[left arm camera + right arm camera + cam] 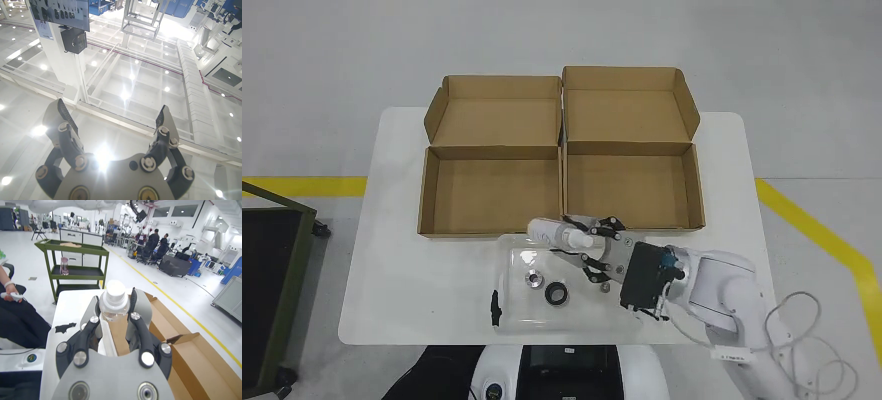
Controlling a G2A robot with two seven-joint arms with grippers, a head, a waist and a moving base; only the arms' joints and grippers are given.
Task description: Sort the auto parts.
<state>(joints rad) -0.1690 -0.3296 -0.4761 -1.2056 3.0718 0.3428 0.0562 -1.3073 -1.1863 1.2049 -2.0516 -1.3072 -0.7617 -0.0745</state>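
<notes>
The right fingers point(140, 308) clench the bottle point(114, 302) between them, its cap on the palm side of their tips; it looks light, stiff and slick, best held across its round body, while the left fingers point(64, 113) stand spread and empty.

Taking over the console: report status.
Left gripper open, aimed at ceiling. Right gripper shut on white bottle, over far edge of clear tray. Nothing seen between it and cardboard boxes.
</notes>
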